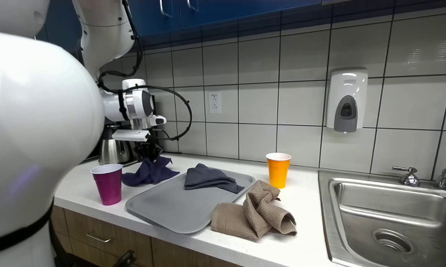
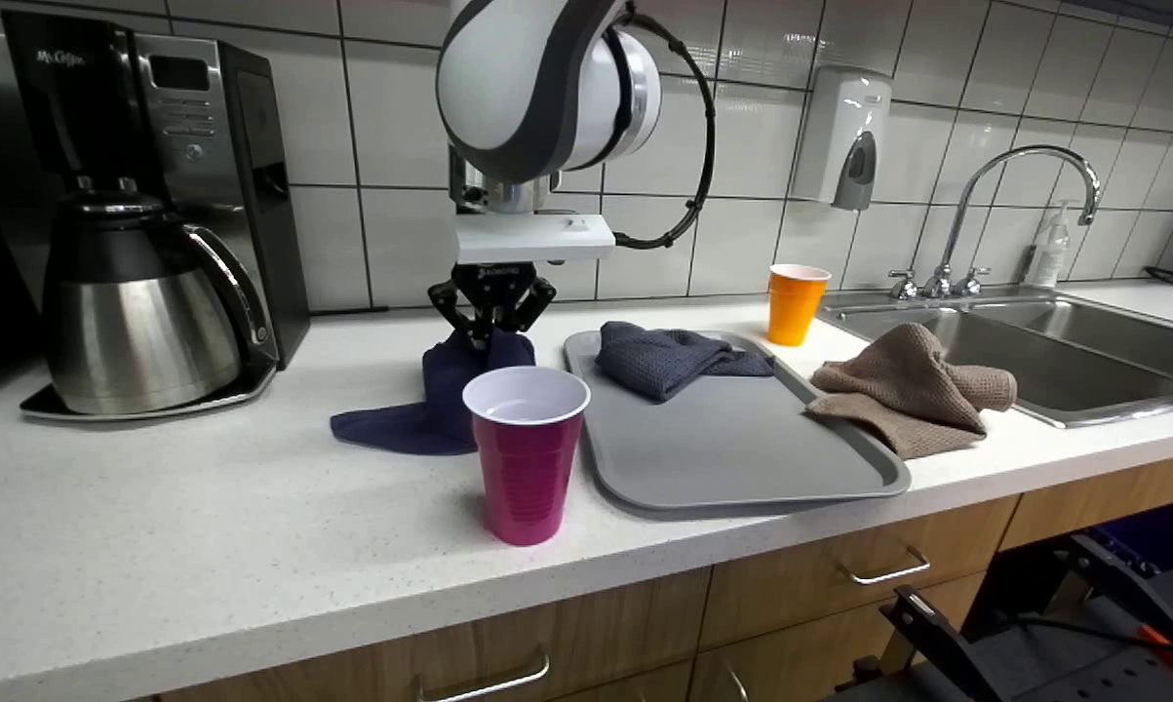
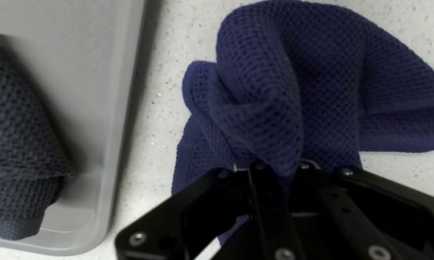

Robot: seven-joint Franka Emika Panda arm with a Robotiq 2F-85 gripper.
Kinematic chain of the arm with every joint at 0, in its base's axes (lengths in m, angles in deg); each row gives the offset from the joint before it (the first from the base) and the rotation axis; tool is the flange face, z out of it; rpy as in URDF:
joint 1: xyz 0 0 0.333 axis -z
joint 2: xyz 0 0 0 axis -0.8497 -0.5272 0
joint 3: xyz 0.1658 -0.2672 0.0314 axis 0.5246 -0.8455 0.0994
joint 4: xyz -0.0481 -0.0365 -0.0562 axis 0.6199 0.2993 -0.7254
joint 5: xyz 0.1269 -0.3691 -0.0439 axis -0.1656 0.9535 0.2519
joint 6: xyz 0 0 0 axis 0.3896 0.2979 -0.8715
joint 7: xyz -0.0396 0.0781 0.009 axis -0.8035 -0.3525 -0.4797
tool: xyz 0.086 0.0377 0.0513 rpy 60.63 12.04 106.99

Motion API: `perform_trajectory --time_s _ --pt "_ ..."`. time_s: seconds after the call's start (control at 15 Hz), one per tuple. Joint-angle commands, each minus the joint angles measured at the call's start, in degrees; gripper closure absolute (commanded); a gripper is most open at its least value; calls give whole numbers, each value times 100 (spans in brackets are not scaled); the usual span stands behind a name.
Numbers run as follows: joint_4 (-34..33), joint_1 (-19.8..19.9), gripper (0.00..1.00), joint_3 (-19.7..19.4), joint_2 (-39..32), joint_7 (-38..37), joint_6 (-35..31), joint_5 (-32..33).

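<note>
My gripper (image 3: 280, 173) is shut on a raised fold of a navy waffle-weave cloth (image 3: 260, 79). The rest of the cloth spreads crumpled on the white counter. The gripper (image 2: 484, 336) points down, and the cloth (image 2: 440, 400) lies between the coffee carafe and the grey tray (image 2: 742, 448). A magenta cup (image 2: 527, 478) stands upright just in front of the cloth, partly hiding it. A dark grey-blue cloth (image 2: 679, 356) lies folded on the tray; it also shows in the wrist view (image 3: 18, 144). The fingertips are partly hidden by cloth.
A brown cloth (image 1: 252, 215) lies crumpled beside the tray. An orange cup (image 1: 278, 172) stands near the tiled wall. A steel sink (image 1: 328, 222) is beyond them. A coffee maker (image 2: 240, 127) with a steel carafe (image 2: 147, 331) stands on the far side. A soap dispenser (image 1: 347, 100) hangs on the wall.
</note>
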Motion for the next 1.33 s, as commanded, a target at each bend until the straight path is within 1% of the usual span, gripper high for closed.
perform_trajectory --time_s 0.0,0.07,0.13,0.27,0.73,0.8,1.27 --pt "-189 -143 91 -142 -107 -194 155 72" --pt "-188 -148 65 -152 -103 -193 163 63" --pt "-179 -156 65 -164 -93 -197 165 67" --pt "-148 -175 54 -201 -42 -219 148 85" --pt "66 -151 2 -269 286 -281 65 102" --pt "97 -144 0 -277 340 -296 58 106" --pt "548 -76 0 -420 833 -462 7 234"
